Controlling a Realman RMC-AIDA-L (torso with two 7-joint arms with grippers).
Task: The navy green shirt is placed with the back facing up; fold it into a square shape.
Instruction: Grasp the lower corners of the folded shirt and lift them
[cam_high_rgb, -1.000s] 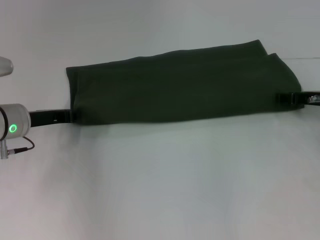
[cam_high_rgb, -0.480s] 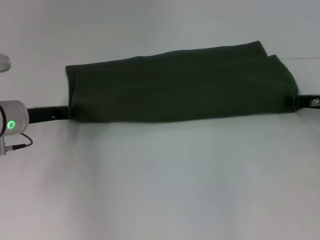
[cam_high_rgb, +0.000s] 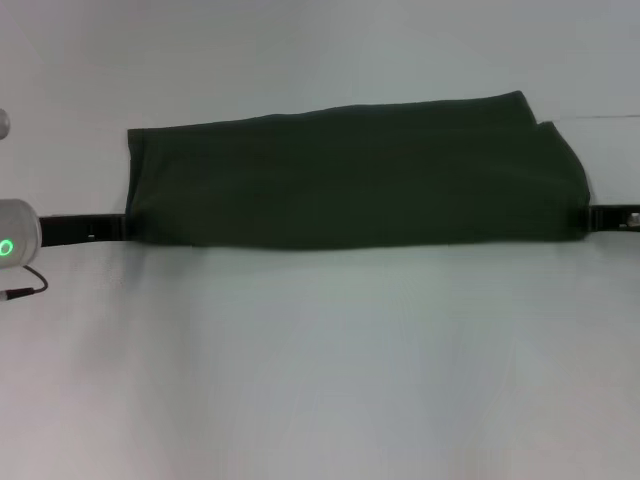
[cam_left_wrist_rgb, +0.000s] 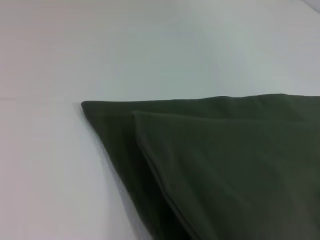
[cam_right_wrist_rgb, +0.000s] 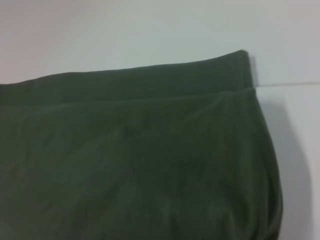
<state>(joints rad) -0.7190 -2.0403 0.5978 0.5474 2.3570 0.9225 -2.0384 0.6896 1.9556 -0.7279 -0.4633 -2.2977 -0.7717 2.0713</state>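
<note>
Here, the shirt (cam_high_rgb: 350, 170) lies folded into a long band across the frame's upper half, ready for crosswise folds; left gripper (cam_high_rgb: 110, 228) and right gripper (cam_high_rgb: 600, 216) flank its ends, the left closed on the cloth, the right's grip impossible to tell.

The shirt (cam_high_rgb: 350, 170) is a plain dark olive green all over, with no print or pattern showing, its folded layers the same shade. Under it the table (cam_high_rgb: 320, 370) is a flat pale grey-white. Left of the shirt, the left arm's silver-white housing carries a small glowing green light (cam_high_rgb: 7, 247).
</note>
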